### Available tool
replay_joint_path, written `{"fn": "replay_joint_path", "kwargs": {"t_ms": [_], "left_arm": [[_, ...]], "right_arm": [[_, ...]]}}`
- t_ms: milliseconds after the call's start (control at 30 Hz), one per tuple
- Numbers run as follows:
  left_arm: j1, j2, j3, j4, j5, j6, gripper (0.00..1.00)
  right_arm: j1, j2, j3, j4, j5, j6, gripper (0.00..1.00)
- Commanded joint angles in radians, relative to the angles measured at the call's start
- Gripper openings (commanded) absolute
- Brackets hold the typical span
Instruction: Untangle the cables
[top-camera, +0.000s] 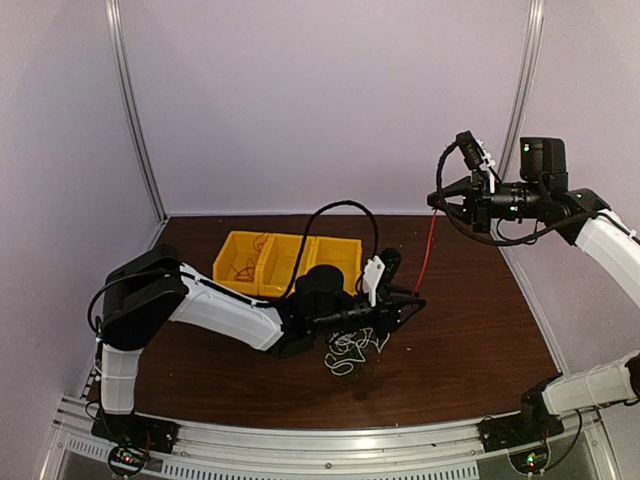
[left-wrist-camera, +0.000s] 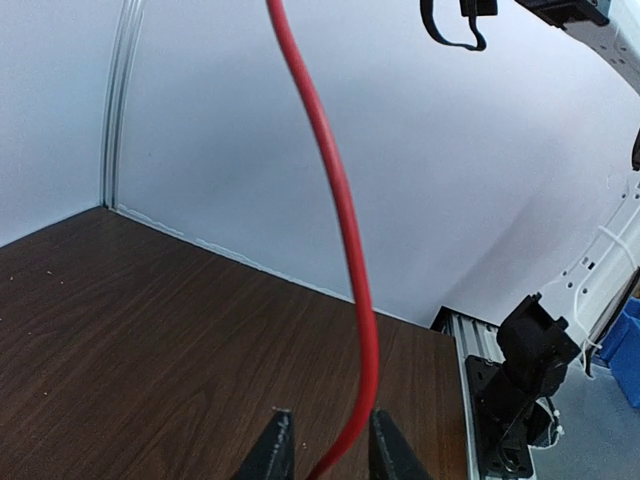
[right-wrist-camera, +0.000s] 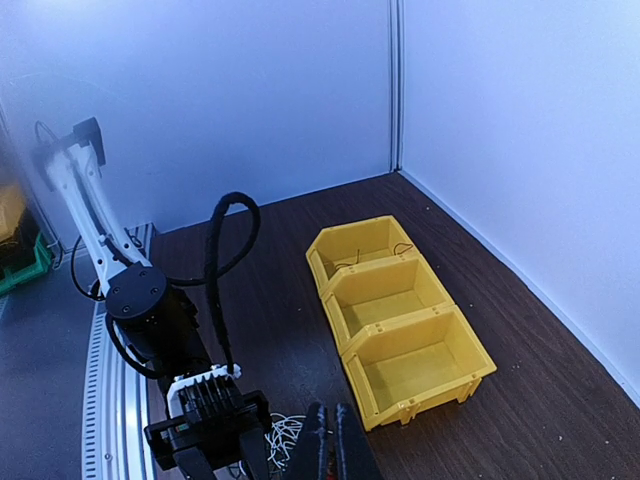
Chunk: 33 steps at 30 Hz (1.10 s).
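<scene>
Between the left fingers (left-wrist-camera: 385, 445), which stand slightly apart and not yet pinching, the red cable (left-wrist-camera: 345, 230) runs nearly upright. Above them, its upper end is clamped in the closed right fingers (right-wrist-camera: 350, 445).

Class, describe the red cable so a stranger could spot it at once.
Above the brown table, right of the yellow bin, a red cable rises from the left end effector to the raised right end effector. It alone is stretched upward; the other cables lie curled in a pile.
</scene>
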Motion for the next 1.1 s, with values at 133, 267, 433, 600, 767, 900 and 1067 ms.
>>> {"fn": "replay_joint_path", "kwargs": {"t_ms": [133,267,433,600,767,900,1067], "left_arm": [[-0.002,-0.033,-0.029,0.059,-0.027,0.006,0.1],[0.001,-0.089,-0.051,0.028,-0.041,0.014,0.0],[0.071,-0.257,-0.103,-0.092,0.098,-0.022,0.0],[0.145,-0.431,-0.104,-0.323,0.261,0.009,0.0],[0.243,-0.526,-0.032,-0.68,0.191,0.032,0.0],[0.355,-0.588,-0.024,-0.862,0.129,0.038,0.0],[0.457,-0.69,-0.111,-0.85,0.092,0.096,0.0]], "right_arm": [[0.002,-0.021,-0.009,0.027,0.006,0.006,0.0],[-0.003,-0.032,-0.085,0.044,0.085,-0.019,0.03],[-0.12,-0.019,-0.389,0.267,0.006,0.094,0.22],[-0.122,-0.029,-0.436,0.201,0.04,-0.015,0.49],[-0.129,-0.11,-0.418,0.147,0.069,-0.037,0.62],[-0.135,-0.211,-0.487,0.156,0.147,-0.07,0.67],[-0.184,-0.328,-0.626,0.244,0.181,-0.087,0.76]]}}
